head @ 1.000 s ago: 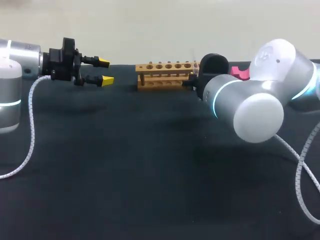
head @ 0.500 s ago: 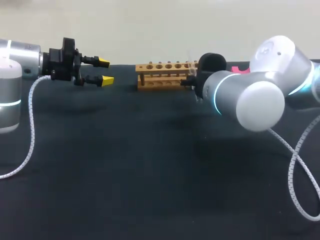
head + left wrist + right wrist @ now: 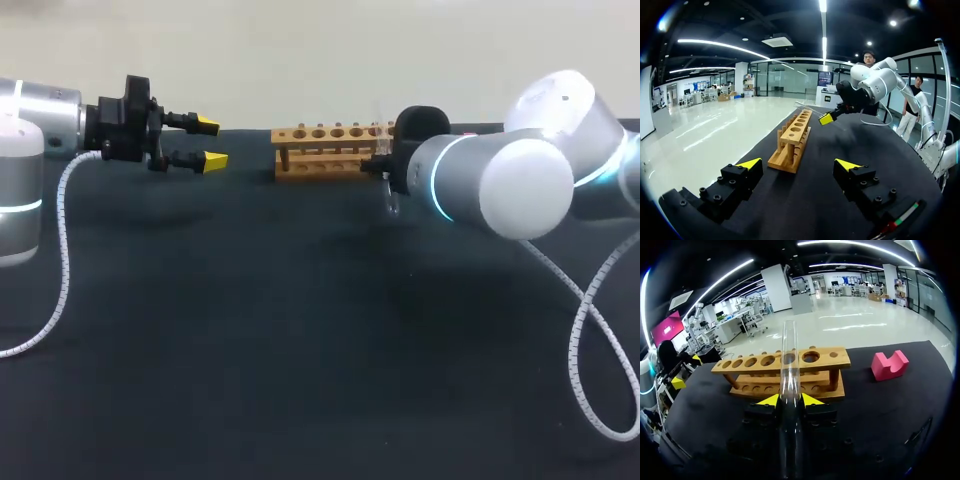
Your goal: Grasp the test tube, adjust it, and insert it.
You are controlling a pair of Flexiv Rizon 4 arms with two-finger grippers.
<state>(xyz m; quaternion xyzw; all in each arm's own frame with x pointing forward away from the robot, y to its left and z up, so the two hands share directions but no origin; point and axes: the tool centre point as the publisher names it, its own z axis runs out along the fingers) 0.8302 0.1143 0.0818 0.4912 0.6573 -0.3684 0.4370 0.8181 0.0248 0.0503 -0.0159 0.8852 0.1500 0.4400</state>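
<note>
Clear glass test tube (image 3: pixel 789 355), pale tan wooden rack (image 3: pixel 750 371), pink block (image 3: pixel 889 365) and plain black table (image 3: pixel 250 330). The left gripper (image 3: pixel 210 142) and right gripper (image 3: pixel 790 400) are black with bright yellow tips. The silver right arm (image 3: pixel 520 190) wears a glowing cyan band.

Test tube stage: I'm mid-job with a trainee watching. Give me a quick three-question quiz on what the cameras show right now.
1. True or false: the right gripper is shut on the test tube.
2. The left gripper is: A) open and empty; B) shut on the rack; C) shut on the tube.
3. Short answer: does the tube sit in a hole of the wooden rack?

Key: 1 true. 2 A. 3 No. It is held at a tilt in the gripper, on the near side of the rack, and not yet inserted.
</note>
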